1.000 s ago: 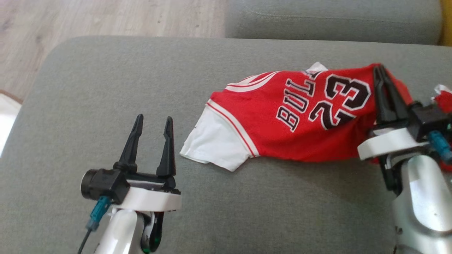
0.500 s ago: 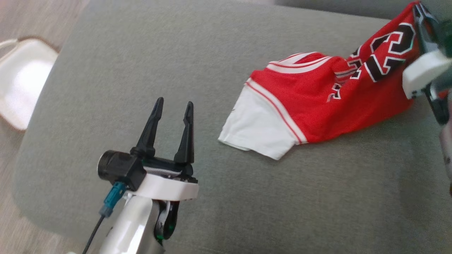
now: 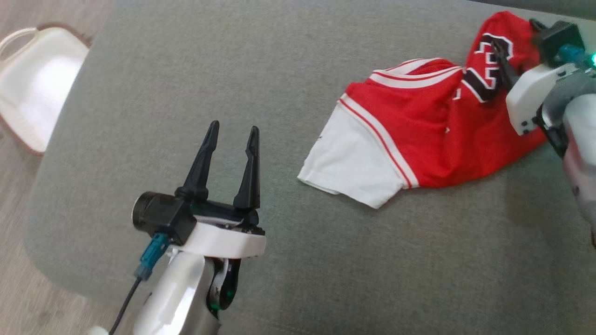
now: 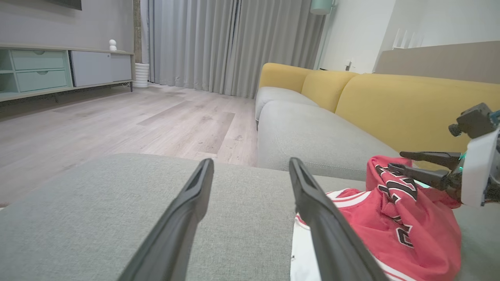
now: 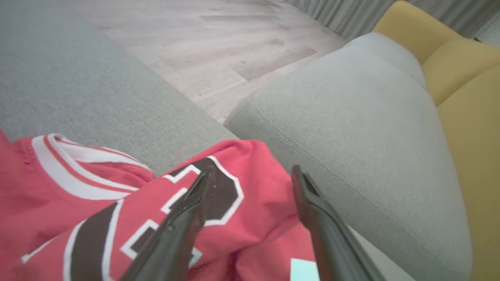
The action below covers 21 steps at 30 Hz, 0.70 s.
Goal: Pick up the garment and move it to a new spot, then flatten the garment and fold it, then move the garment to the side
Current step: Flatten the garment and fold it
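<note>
The garment (image 3: 419,130) is a red jersey with a white sleeve and black numerals. It lies crumpled on the grey cushion (image 3: 233,60), its right end bunched up into a peak (image 4: 390,183). My right gripper (image 3: 505,51) is at that peak, and its jaws stand open over the numbered fabric (image 5: 218,195). The right wrist view shows the right gripper (image 5: 253,170) with cloth under and between the spread fingers, not pinched. My left gripper (image 3: 234,126) is open and empty over bare cushion, left of the white sleeve (image 3: 354,163). In its own wrist view the left gripper (image 4: 251,162) points toward the cushion's far edge.
A white basket-like object (image 3: 32,88) sits on the wooden floor beyond the cushion's left edge. A grey sofa seat (image 4: 312,132) with yellow backrests (image 4: 410,101) lies beyond the cushion. Bare cushion stretches in front of and left of the garment.
The head view has shifted. My right gripper was shut on the garment's right end and has opened, and that end now stands bunched up. The left gripper stays open.
</note>
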{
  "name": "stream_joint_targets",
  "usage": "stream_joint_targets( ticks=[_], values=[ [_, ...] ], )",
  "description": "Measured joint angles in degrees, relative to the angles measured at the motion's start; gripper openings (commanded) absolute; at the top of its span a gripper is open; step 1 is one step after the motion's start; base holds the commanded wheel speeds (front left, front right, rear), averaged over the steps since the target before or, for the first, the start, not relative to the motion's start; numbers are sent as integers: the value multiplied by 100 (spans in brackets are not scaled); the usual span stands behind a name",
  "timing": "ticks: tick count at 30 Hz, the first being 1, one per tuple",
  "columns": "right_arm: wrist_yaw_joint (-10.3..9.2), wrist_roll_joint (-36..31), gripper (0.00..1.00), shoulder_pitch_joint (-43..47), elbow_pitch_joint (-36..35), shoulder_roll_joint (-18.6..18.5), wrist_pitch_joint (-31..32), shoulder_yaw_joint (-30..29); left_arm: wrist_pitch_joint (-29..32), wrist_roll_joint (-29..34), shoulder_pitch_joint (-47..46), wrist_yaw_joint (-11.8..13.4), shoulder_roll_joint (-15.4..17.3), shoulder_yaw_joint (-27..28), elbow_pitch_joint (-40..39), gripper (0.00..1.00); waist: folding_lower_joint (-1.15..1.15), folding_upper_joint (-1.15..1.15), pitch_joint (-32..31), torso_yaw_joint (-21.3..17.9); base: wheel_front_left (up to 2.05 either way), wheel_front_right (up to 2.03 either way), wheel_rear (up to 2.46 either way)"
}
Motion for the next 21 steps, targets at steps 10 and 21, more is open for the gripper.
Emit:
stream_joint_targets(
  ticks=[10,21],
  values=[
    [0,798,100,-43,33,375,-845,-116,1,123,-4,-10,-3,270,12,100,0,0,-252,-673,0,0,0],
    [0,1328,100,1926,-2297,828,-959,-1890,1,270,125,-114,-4,655,34,100,-1,0,-752,-1751,0,0,0]
  ],
)
